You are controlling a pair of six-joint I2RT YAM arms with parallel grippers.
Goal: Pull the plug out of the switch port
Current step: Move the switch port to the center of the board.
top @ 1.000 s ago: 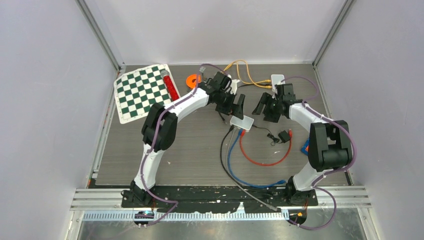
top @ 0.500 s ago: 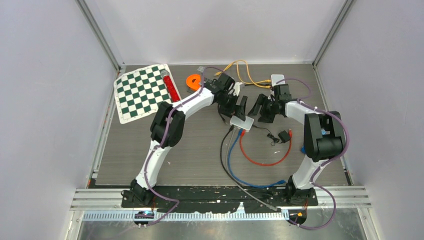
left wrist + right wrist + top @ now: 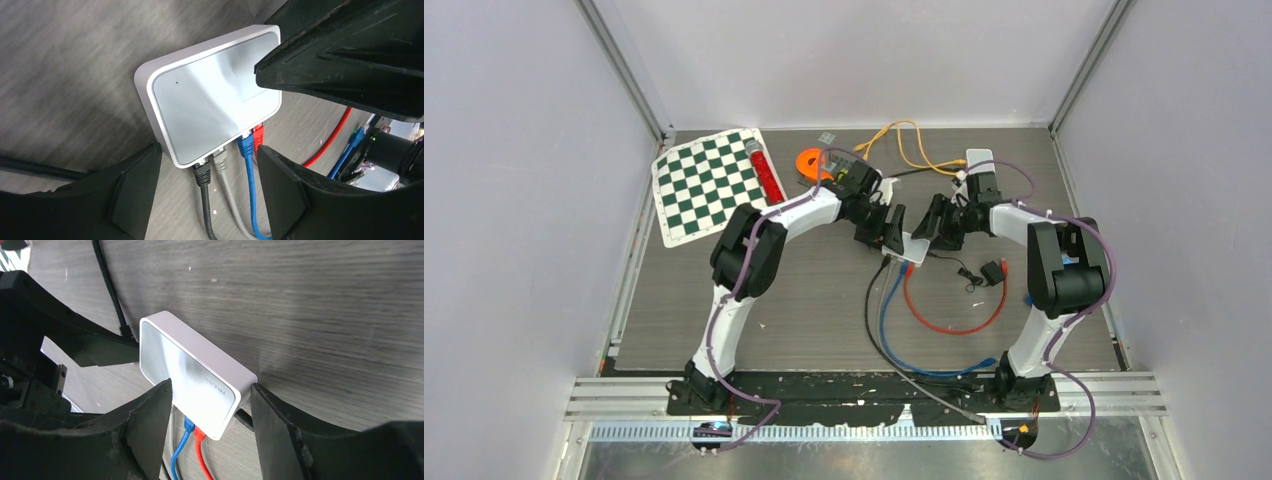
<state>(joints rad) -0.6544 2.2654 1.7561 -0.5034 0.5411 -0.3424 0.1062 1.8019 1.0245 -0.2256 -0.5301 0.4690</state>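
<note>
The white switch (image 3: pixel 908 247) lies mid-table with black, grey, blue and red cables leaving its near side. In the left wrist view the switch (image 3: pixel 210 102) shows the black plug (image 3: pixel 202 175), grey plug (image 3: pixel 220 162), blue plug (image 3: pixel 246 146) and red plug (image 3: pixel 258 135) seated in its ports. My left gripper (image 3: pixel 207 195) is open, its jaws on either side of the plugs, touching none. My right gripper (image 3: pixel 210 427) is part shut on the switch's (image 3: pixel 192 370) other end, holding it. Both grippers meet over the switch in the top view: left (image 3: pixel 889 228), right (image 3: pixel 934 222).
A chessboard mat (image 3: pixel 704 185), a red tube (image 3: pixel 766 175) and an orange reel (image 3: pixel 810 162) lie back left. A yellow cable (image 3: pixel 914 145) and a white box (image 3: pixel 979 157) are at the back. A black adapter (image 3: pixel 993 272) and a red cable loop (image 3: pixel 949 320) lie near the switch.
Both grippers have closed in on the switch: the left moved nearer and down over its plug side, the right moved left onto its other end. The switch has not moved.
</note>
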